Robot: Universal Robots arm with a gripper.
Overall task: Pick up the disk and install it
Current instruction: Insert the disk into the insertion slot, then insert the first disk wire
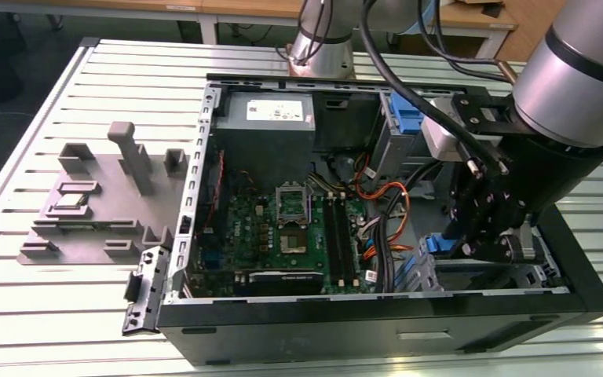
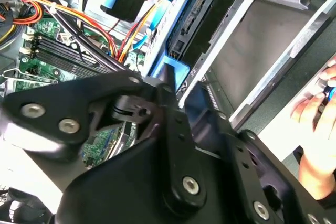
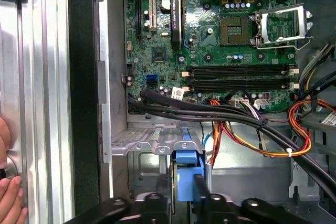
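The fingers (image 3: 199,190) are closing on the blue end tab of the disk (image 3: 188,163), one black finger on each side of it. The disk stands on edge in the metal drive bay (image 3: 142,148), at the near corner of the open computer case (image 1: 385,322), on the exterior view's right. In the second wrist view its dark edge carries a connector strip and is framed by a blue plastic rail. A bundle of black and orange cables (image 3: 252,135) runs just beside the bay, with the green motherboard (image 3: 210,35) beyond. Outside the case wall, a person's hand (image 3: 9,198) rests on the slatted tabletop (image 1: 71,314).
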